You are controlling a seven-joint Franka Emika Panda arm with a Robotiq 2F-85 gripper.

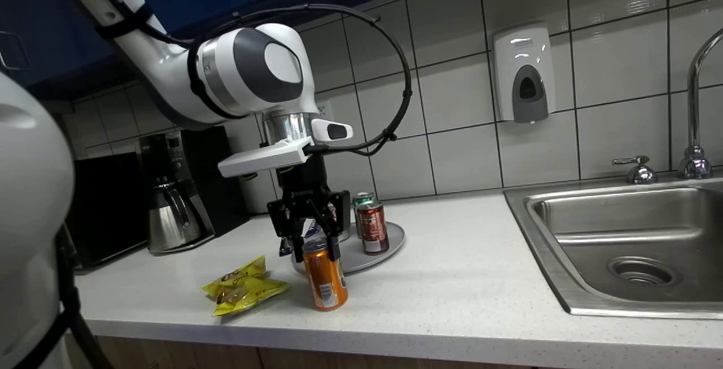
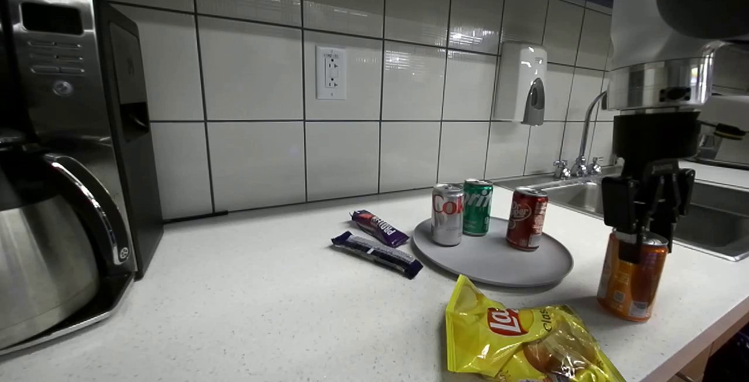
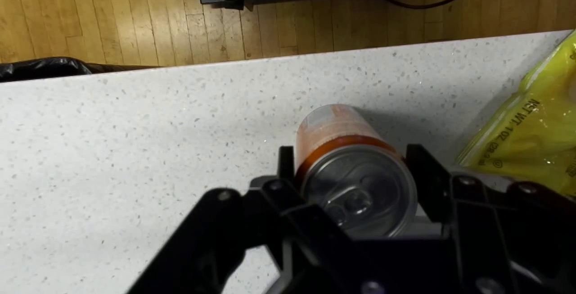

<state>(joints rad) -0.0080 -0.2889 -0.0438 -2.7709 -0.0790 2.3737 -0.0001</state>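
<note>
Wrist view: the gripper (image 3: 350, 159) is positioned over an orange can (image 3: 360, 190), seen obliquely from above.
Fingers (image 3: 285, 163): parted by roughly the can's own width, one along each flank, their inner faces meeting its outline in projection; whether they press on it or merely bracket it cannot be told.
Counter (image 3: 135, 141): its front edge crosses above the can, and the can stands near that edge; wooden floor (image 3: 126, 19) lies beyond.
Yellow chip bag (image 3: 535, 132): beside the can and apart from it, likewise near the front edge.
Fingertips (image 1: 334, 250): in an exterior view, these reach below the can's top; the can stands upright on the counter, between the front edge and a gray plate (image 1: 396, 239).
Sink (image 1: 546, 250): set into the counter, well apart from the can, its faucet (image 1: 693, 114) rising at the back edge.
Coffee maker (image 1: 169, 219): toward the back edge, on the side of the can away from the sink.
Soap dispenser (image 1: 522, 75): mounted on the tiled wall (image 1: 452, 98), above the back edge.
Finger placement: in an exterior view, one finger (image 2: 631, 247) crosses the face of the orange can while its counterpart shows at the far side; whether they are in contact with it cannot be told.
Plate load: a silver can (image 2: 447, 218), a green can (image 2: 478, 212) and a red can (image 2: 527, 221), all upright on the gray plate, nearer the back edge than the orange can.
Wrapped bars (image 2: 377, 254): two, just beside the plate on the coffee maker's side.
</note>
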